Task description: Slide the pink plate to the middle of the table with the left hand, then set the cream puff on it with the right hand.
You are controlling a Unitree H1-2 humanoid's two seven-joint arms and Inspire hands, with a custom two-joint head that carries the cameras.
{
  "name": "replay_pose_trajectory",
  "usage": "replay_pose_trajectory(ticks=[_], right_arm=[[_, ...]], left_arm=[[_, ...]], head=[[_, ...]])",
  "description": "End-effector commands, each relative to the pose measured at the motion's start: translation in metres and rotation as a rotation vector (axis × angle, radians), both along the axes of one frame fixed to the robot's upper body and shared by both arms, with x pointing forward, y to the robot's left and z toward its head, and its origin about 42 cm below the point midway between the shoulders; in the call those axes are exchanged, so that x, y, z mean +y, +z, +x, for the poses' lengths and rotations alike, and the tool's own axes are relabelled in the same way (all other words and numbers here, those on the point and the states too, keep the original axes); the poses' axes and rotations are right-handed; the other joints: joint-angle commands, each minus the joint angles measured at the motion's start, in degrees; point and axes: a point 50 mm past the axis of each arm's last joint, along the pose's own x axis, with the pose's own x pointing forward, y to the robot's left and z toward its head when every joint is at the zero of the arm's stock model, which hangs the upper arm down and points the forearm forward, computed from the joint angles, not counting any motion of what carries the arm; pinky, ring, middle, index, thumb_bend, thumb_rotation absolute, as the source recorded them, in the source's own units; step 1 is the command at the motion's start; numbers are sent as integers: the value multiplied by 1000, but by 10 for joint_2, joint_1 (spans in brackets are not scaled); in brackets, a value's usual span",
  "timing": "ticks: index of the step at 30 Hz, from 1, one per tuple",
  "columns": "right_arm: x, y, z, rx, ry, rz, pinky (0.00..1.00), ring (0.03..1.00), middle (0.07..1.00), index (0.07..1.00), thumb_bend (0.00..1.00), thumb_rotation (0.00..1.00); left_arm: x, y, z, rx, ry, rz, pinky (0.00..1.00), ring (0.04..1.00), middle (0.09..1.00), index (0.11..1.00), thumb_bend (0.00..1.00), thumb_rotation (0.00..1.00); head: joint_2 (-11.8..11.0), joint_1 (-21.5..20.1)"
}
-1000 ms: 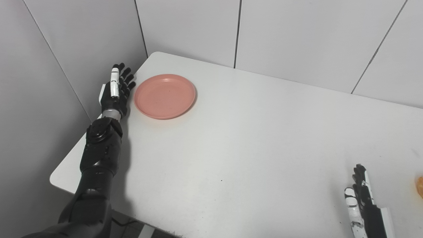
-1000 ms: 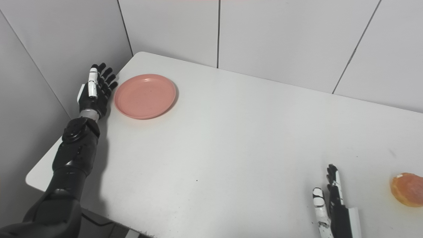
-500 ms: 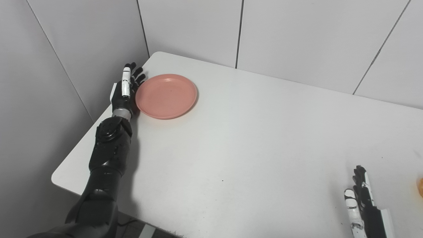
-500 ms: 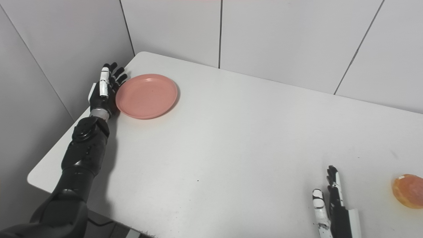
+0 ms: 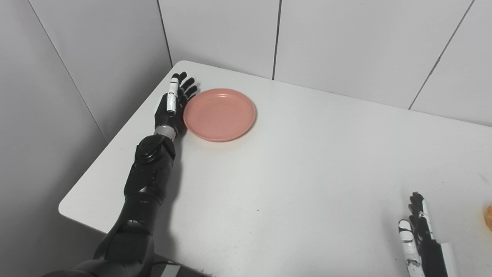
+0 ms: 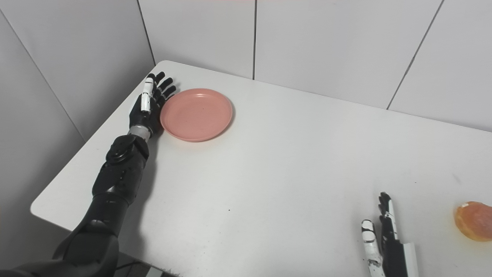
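Left eye view: the round, shallow pink plastic plate (image 5: 219, 114) sat on the plain white worktop (image 5: 292, 173) near its far left corner, nowhere near the middle. The left robot hand (image 5: 171, 104), black with a white strip down one finger, stood edge-on right against the plate's left rim, fingers straight and a bit fanned out, gripping nothing. Looked like it was touching the rim, with the palm facing the plate. The black forearm ran back along the worktop's left edge toward the near left corner. The right robot hand (image 5: 419, 231) was down at the near edge, toward the right, fingers straight and pointing away, holding nothing. Only a sliver of the orange-brown round cream puff (image 5: 489, 218) poked in at the right border of the frame.

Right eye view: same setup, but here the cream puff (image 6: 473, 221) was properly visible, glazed orange-brown with a pale patch on top, sitting on the worktop near the near right corner. It was just to the right of the right robot hand (image 6: 384, 235), not touching it, and well apart from the plate (image 6: 196, 114). The left robot hand (image 6: 150, 103) again stood flat against the plate's left side.
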Motion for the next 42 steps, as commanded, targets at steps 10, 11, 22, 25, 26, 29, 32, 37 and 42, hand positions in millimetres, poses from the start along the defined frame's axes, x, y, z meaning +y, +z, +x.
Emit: replay_pose_trajectory(ticks=[10, 11, 22, 25, 26, 29, 32, 37, 42], right_arm=[[6, 4, 1, -40, 8, 13, 1000, 1000, 1000, 1000, 164, 1000], [7, 4, 2, -38, 10, 16, 1000, 1000, 1000, 1000, 164, 1000], [10, 4, 2, -46, 7, 16, 1000, 1000, 1000, 1000, 192, 1000], [11, 4, 1, -53, 1, 2, 1000, 1000, 1000, 1000, 198, 1000], [11, 5, 0, -54, -1, 1, 1000, 999, 1000, 1000, 196, 1000], [13, 6, 0, -55, -2, -4, 996, 996, 1000, 1000, 202, 1000], [14, 7, -1, -51, -2, -6, 985, 992, 1000, 1000, 213, 1000], [17, 9, 0, -53, -3, -10, 978, 989, 1000, 997, 220, 1000], [21, 11, -1, -53, -2, -4, 980, 993, 1000, 1000, 217, 1000]], left_arm=[[-39, -18, 5, 54, -95, -52, 888, 885, 894, 897, 379, 1000], [-41, -18, 5, 55, -100, -56, 887, 884, 894, 896, 379, 1000], [-76, -24, 9, 66, -178, -73, 900, 904, 910, 905, 393, 1000], [-87, -24, 8, 64, -193, -75, 888, 899, 903, 899, 397, 1000], [-92, -24, 8, 65, -199, -79, 877, 889, 894, 889, 399, 1000], [-105, -24, 7, 70, -221, -80, 867, 880, 887, 883, 406, 1000], [-115, -26, 5, 68, -253, -78, 872, 883, 892, 890, 411, 1000], [-137, -28, -2, 70, -316, -68, 873, 885, 894, 896, 415, 1000], [-158, -28, -10, 73, -368, -85, 869, 884, 893, 893, 414, 1000]], head=[[6, -13], [6, -13], [15, -38], [19, -46], [19, -46], [23, -56], [26, -61], [33, -77], [42, -92]])
